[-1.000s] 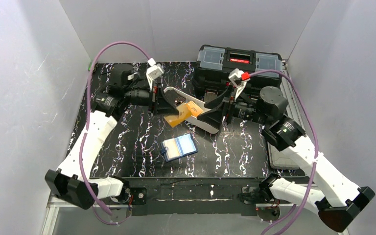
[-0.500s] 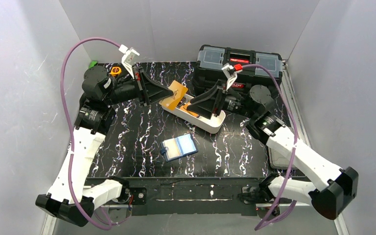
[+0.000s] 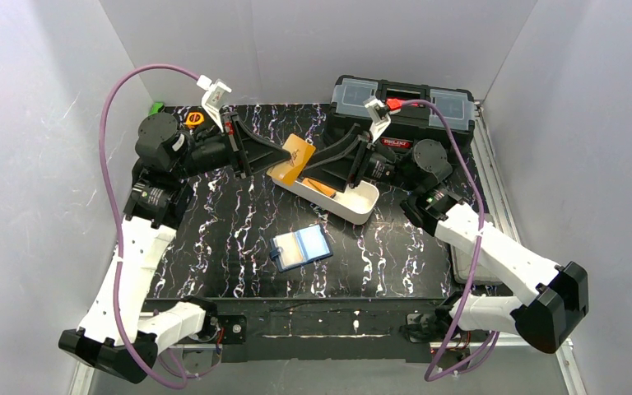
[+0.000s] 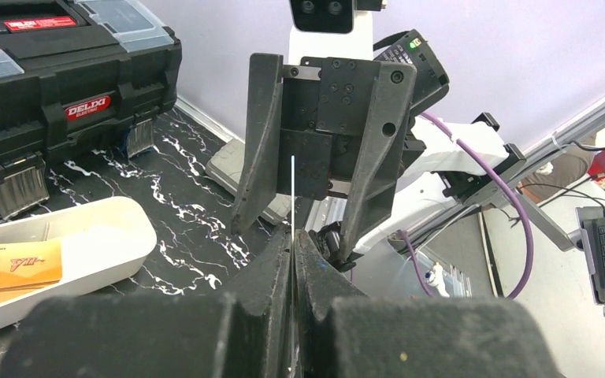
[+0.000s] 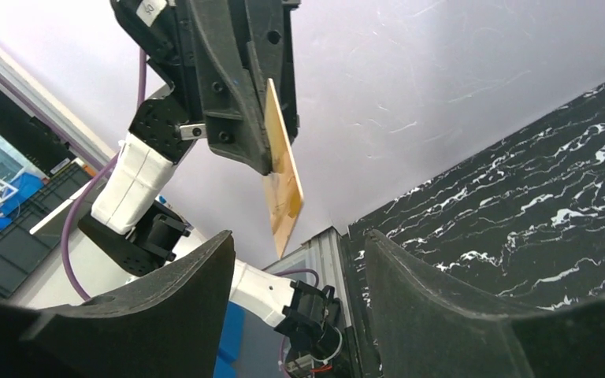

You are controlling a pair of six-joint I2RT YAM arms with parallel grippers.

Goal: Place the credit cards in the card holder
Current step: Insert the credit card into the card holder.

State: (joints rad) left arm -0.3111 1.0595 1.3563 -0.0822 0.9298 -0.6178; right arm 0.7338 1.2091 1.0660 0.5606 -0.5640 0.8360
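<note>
Credit card, orange-yellow (image 3: 298, 151): held on edge off the table (image 3: 214, 239), above the left end of the white tray (image 3: 354, 206). The left fingers (image 4: 272, 272) are pinched tight on its lower part; in the left wrist view the card shows only as a thin pale line rising from between them. The right fingers (image 5: 177, 295) face the left ones at close range. They stand wide apart with nothing held, and the raised card lies in line with their gap, touching neither finger. A second orange card (image 4: 12, 268) lies flat inside the tray. The card holder (image 3: 300, 248) lies opened on the table, pale blue inside facing up, nearer the arm bases and well apart from both sets of fingers. A black toolbox (image 3: 403, 103) stands at the back, just behind the tray.
</note>
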